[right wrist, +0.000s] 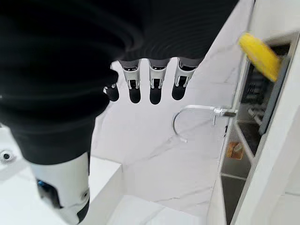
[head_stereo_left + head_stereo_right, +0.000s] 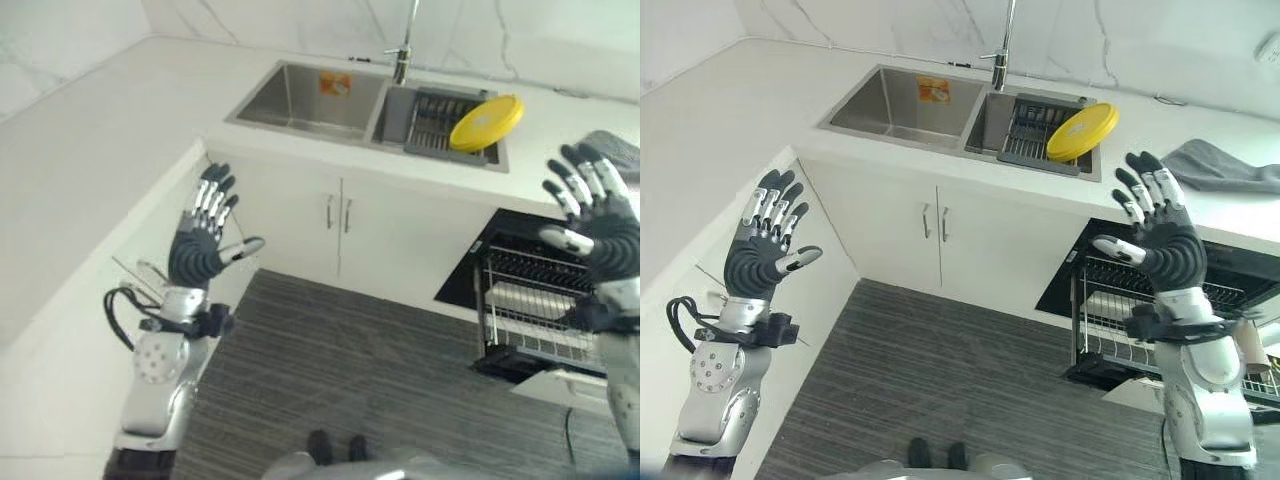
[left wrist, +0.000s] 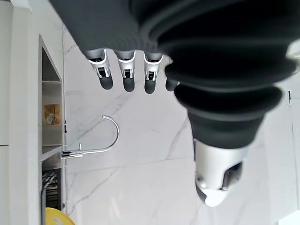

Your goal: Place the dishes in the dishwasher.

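Note:
A yellow plate [image 2: 486, 122] leans in the dish rack [image 2: 432, 120] in the right basin of the steel sink [image 2: 305, 98]; the plate [image 1: 260, 56] also shows in the right wrist view. The open dishwasher [image 2: 1160, 300] is at the lower right, its wire rack [image 2: 535, 300] pulled out with something white in it. My left hand [image 2: 205, 235] is raised in front of the corner counter, fingers straight, holding nothing. My right hand [image 2: 1155, 225] is raised above the dishwasher, fingers spread, empty. Both hands are well short of the plate.
A tall faucet [image 2: 1002, 45] stands behind the sink. A grey cloth [image 2: 1220, 165] lies on the counter at the right. White cabinet doors [image 2: 335, 225] sit under the sink. The floor [image 2: 340, 380] is dark striped planking. The white counter [image 2: 90, 150] wraps round on the left.

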Robot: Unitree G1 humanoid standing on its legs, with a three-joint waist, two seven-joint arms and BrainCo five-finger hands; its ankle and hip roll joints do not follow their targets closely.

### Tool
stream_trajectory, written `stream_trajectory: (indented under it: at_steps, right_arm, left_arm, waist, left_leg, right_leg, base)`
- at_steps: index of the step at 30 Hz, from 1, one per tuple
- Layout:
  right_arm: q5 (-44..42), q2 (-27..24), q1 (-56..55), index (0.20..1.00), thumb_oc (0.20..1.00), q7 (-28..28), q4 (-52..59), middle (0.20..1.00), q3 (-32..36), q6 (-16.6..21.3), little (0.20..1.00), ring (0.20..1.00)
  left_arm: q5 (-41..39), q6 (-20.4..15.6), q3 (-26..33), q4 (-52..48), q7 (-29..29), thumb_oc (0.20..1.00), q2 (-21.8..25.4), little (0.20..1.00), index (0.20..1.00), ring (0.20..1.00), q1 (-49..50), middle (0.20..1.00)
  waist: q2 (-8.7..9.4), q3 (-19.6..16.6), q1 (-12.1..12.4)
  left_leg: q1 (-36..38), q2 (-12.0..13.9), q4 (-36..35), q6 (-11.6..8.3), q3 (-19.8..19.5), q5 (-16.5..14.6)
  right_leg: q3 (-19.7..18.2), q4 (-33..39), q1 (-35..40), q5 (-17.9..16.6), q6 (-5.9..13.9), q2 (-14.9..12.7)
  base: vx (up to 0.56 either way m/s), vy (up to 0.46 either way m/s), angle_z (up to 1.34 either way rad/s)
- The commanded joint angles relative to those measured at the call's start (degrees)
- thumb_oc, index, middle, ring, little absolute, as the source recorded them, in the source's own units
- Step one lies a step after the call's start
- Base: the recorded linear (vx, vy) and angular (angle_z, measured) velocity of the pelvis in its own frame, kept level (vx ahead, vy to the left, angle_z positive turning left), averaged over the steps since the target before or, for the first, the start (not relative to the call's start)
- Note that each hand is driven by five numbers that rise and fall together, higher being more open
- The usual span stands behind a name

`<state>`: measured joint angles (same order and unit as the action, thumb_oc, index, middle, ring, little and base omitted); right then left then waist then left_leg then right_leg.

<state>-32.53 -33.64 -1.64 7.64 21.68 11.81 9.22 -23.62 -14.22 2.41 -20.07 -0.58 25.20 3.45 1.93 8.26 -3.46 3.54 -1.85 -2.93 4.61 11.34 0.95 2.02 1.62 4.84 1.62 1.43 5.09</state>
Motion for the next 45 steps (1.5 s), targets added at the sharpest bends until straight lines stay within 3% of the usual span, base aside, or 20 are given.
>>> stream_trajectory:
  at_steps: [1, 9, 10, 12, 13, 14, 16, 18, 20, 23, 24, 26, 29, 31, 35, 41, 42, 43, 44, 45]
  right_arm:
    - [0.3, -0.7, 3.4, 1.000, 1.000, -1.6, 1.5, 1.000, 2.7, 3.2, 1.000, 1.000]
    - [-3.5, -0.7, 1.3, 1.000, 1.000, 1.7, 0.9, 1.000, 4.8, 3.4, 1.000, 1.000]
    - [-3.9, -0.6, 1.2, 1.000, 1.000, 1.7, 0.7, 1.000, 4.9, 3.6, 1.000, 1.000]
    - [-5.2, -0.9, 1.5, 1.000, 1.000, 1.9, 0.6, 1.000, 4.8, 3.8, 1.000, 1.000]
    - [-5.7, -1.0, 1.4, 1.000, 1.000, 2.5, 0.4, 1.000, 4.7, 4.2, 1.000, 1.000]
    - [-6.2, -1.5, 1.1, 1.000, 1.000, 3.3, 0.6, 1.000, 4.8, 4.4, 1.000, 1.000]
    - [-5.9, -1.8, 1.2, 1.000, 1.000, 3.9, 0.6, 1.000, 5.0, 4.0, 1.000, 1.000]
    - [-6.1, -2.1, 1.7, 1.000, 1.000, 3.4, 0.7, 1.000, 4.9, 3.2, 1.000, 1.000]
    - [-6.7, -2.4, 2.2, 1.000, 1.000, 3.6, 0.2, 1.000, 4.7, 2.8, 1.000, 1.000]
    - [-7.0, -2.3, 1.4, 1.000, 1.000, 6.6, -0.1, 1.000, 4.7, 2.8, 1.000, 1.000]
    - [-6.8, -2.7, 1.2, 1.000, 1.000, 7.3, -0.2, 1.000, 4.7, 2.7, 1.000, 1.000]
    - [-8.7, -5.3, 2.5, 1.000, 1.000, 7.2, -1.3, 1.000, 5.1, 3.0, 1.000, 1.000]
    - [-7.7, -4.2, 1.6, 1.000, 1.000, 8.8, 0.4, 1.000, 6.3, 1.7, 1.000, 1.000]
    - [-6.5, -3.9, 2.4, 1.000, 1.000, 6.3, 1.0, 1.000, 5.1, 1.9, 1.000, 1.000]
    - [-5.8, -1.7, 3.9, 1.000, 1.000, 5.2, 1.1, 1.000, 4.2, 1.3, 1.000, 1.000]
    - [-4.3, 1.3, 1.6, 1.000, 1.000, 5.4, 1.8, 1.000, 4.1, 2.6, 1.000, 1.000]
    - [-3.8, 2.2, -0.1, 1.000, 1.000, 5.7, 2.6, 1.000, 3.9, 3.1, 1.000, 1.000]
    - [-3.8, 2.2, -0.1, 1.000, 1.000, 5.8, 2.9, 1.000, 3.6, 2.6, 1.000, 1.000]
    - [-4.2, 1.6, 0.8, 1.000, 1.000, 6.7, 2.2, 1.000, 2.8, 2.1, 1.000, 1.000]
    - [-4.6, 1.1, 1.2, 1.000, 1.000, 7.0, 1.6, 1.000, 2.6, 2.1, 1.000, 1.000]
  left_arm:
    - [0.3, -1.9, 0.1, 1.3, 0.8, 1.000, 2.3, 1.000, 1.000, 1.000, -3.3, 1.000]
    - [-4.5, -0.3, 0.4, 1.9, -2.2, 1.000, 2.0, 1.000, 1.000, 1.000, -2.5, 1.000]
    - [-3.7, -0.8, 0.2, 2.0, -2.2, 1.000, 2.1, 1.000, 1.000, 1.000, -2.6, 1.000]
    - [-2.9, -1.1, -0.1, 2.0, -2.0, 1.000, 2.4, 1.000, 1.000, 1.000, -3.0, 1.000]
    - [-2.3, -1.5, -0.5, 2.1, -1.6, 1.000, 2.4, 1.000, 1.000, 1.000, -2.8, 1.000]
    - [-2.2, -1.7, -0.6, 1.7, -1.1, 1.000, 2.4, 1.000, 1.000, 1.000, -2.1, 1.000]
    - [-2.8, -1.8, 0.0, 1.7, -0.9, 1.000, 2.2, 1.000, 1.000, 1.000, -1.4, 1.000]
    - [-3.3, -1.4, 0.2, 1.7, -0.8, 1.000, 2.2, 1.000, 1.000, 1.000, -1.1, 1.000]
    - [-3.5, -1.8, 0.4, 1.8, -1.1, 1.000, 2.1, 1.000, 1.000, 1.000, -0.2, 1.000]
    - [-2.7, -3.2, 0.1, 2.5, -0.5, 1.000, 2.1, 1.000, 1.000, 1.000, 0.4, 1.000]
    - [-2.8, -3.8, 0.0, 2.8, -0.5, 1.000, 2.2, 1.000, 1.000, 1.000, 0.6, 1.000]
    - [-1.8, -4.6, -1.0, 4.2, 0.4, 1.000, 2.3, 1.000, 1.000, 1.000, -0.4, 1.000]
    - [-0.7, -3.5, -0.6, 3.6, -0.9, 1.000, 2.5, 1.000, 1.000, 1.000, -1.5, 1.000]
    - [-0.1, -1.6, -0.7, 3.9, -1.4, 1.000, 3.4, 1.000, 1.000, 1.000, -3.8, 1.000]
    - [0.0, 0.0, 0.0, 3.7, -3.4, 1.000, 3.0, 1.000, 1.000, 1.000, -4.8, 1.000]
    - [3.4, 0.7, -0.3, 2.7, -3.5, 1.000, 2.9, 1.000, 1.000, 1.000, -3.6, 1.000]
    - [4.3, 1.2, -0.2, 2.1, -3.2, 1.000, 3.0, 1.000, 1.000, 1.000, -2.9, 1.000]
    - [4.9, 1.4, 0.0, 1.8, -2.9, 1.000, 2.7, 1.000, 1.000, 1.000, -2.5, 1.000]
    - [5.8, 2.0, 0.0, 2.1, -1.7, 1.000, 3.3, 1.000, 1.000, 1.000, -2.7, 1.000]
    - [5.8, 2.2, -0.1, 2.4, -1.3, 1.000, 3.6, 1.000, 1.000, 1.000, -2.9, 1.000]
  waist:
    - [-0.25, -2.2, 0.3]
    - [-0.79, -2.6, -1.9]
    - [-0.65, -2.0, -2.3]
    - [-0.24, -1.0, -2.6]
    - [0.16, -0.5, -2.8]
    - [0.92, 0.5, -3.0]
    - [1.08, 0.9, -2.9]
    - [1.01, 0.9, -2.6]
    - [0.55, 0.5, -1.9]
    - [-0.66, 0.1, -1.0]
    - [-0.79, 0.3, -0.4]
    - [-0.91, -0.1, -0.1]
    - [-0.31, -1.3, 0.8]
    - [0.69, -2.2, 1.7]
    - [1.28, -2.8, 2.6]
    - [0.66, -3.1, 2.5]
    - [-0.30, -2.6, 2.0]
    - [-0.57, -2.4, 2.0]
    - [-0.63, -1.9, 2.1]
    - [-0.52, -1.7, 2.0]
  left_leg:
    - [3.7, 1.7, -2.1, -5.73, -4.2, -1.4]
    - [3.5, 3.0, 0.9, -6.55, -1.0, -1.9]
    - [2.2, 3.7, 5.4, -7.21, -0.8, -2.8]
    - [-0.7, 5.2, 13.0, -8.29, 0.0, -1.4]
    - [-3.3, 6.5, 19.2, -9.35, 0.5, 0.9]
    - [-9.5, 8.4, 31.4, -10.78, -0.4, 3.9]
    - [-12.1, 8.8, 34.7, -10.31, -1.4, 3.5]
    - [-12.8, 9.9, 30.9, -10.44, -1.1, 3.9]
    - [-10.2, 10.7, 18.4, -9.90, -0.4, 4.6]
    - [-8.7, 11.0, -1.0, -10.77, -2.6, 9.6]
    - [-10.3, 11.2, -2.1, -11.27, -4.5, 10.5]
    - [-11.5, 11.4, -2.1, -11.32, -3.1, 9.8]
    - [-9.5, 9.3, -2.1, -9.44, -1.5, 7.4]
    - [-8.0, 7.5, -2.1, -8.05, -1.5, 5.7]
    - [-5.9, 5.0, -2.1, -6.38, -2.8, 3.9]
    - [-3.5, 2.5, -2.1, -4.14, -3.6, 2.1]
    - [-1.9, 2.1, -2.1, -3.52, -3.9, 1.2]
    - [-1.1, 2.1, -2.1, -3.51, -3.7, 0.6]
    - [0.0, 2.2, -2.1, -3.80, -3.2, 0.1]
    - [0.6, 2.3, -2.1, -3.96, -3.0, -0.3]
  right_leg:
    - [3.0, 1.5, -0.1, -4.0, 3.28, -5.3]
    - [0.7, 0.2, -0.1, -2.7, 2.05, -4.0]
    - [0.4, -1.3, -0.2, -1.6, 1.66, -3.9]
    - [0.4, -2.6, -0.4, -0.7, 0.60, -4.0]
    - [0.3, -3.0, -0.4, -0.3, -0.36, -4.0]
    - [-0.1, -3.2, -0.3, -0.5, -1.74, -4.2]
    - [-0.9, -2.9, 0.0, -0.7, -1.87, -4.0]
    - [-1.5, -1.7, 0.9, -1.0, -1.36, -3.4]
    - [-2.1, 0.1, 2.2, -0.6, -0.36, -3.1]
    - [-3.9, 1.8, 5.5, 0.9, 0.93, -3.0]
    - [-4.7, 2.0, 6.7, 1.4, 0.93, -2.8]
    - [-4.4, 2.0, 8.6, 2.8, 1.11, -4.0]
    - [-1.6, 0.1, 9.2, 3.8, 3.30, -7.2]
    - [0.7, -2.1, 8.4, 2.7, 5.45, -9.9]
    - [1.9, -6.1, 6.2, -0.5, 7.48, -12.1]
    - [1.9, -16.0, 2.1, -4.0, 7.66, -12.5]
    - [2.9, -24.0, -2.0, -5.8, 7.28, -12.3]
    - [4.0, -25.9, -4.7, -6.1, 6.91, -12.8]
    - [7.8, -20.9, -5.9, -4.7, 6.17, -14.2]
    - [8.9, -17.7, -5.6, -4.7, 6.23, -14.3]
  base:
    - [0.04, -0.121, -0.38]
    - [0.04, -0.140, -0.24]
    - [0.00, -0.165, -0.17]
    - [-0.04, -0.141, -0.07]
    - [-0.08, -0.175, 0.03]
    - [-0.06, -0.142, 0.04]
    - [0.00, -0.038, -0.04]
    - [0.09, 0.065, -0.08]
    - [0.21, 0.193, -0.18]
    - [0.29, 0.275, -0.25]
    - [0.46, 0.416, -0.38]
    - [0.54, 0.520, -0.46]
    - [0.40, 0.373, -0.69]
    - [0.41, 0.342, 0.02]
    - [0.24, 0.196, 0.21]
    - [0.21, 0.227, 0.28]
    - [0.21, 0.258, -0.06]
    - [0.36, 0.301, -0.45]
    - [0.27, 0.098, -0.54]
    - [0.25, 0.017, -0.73]
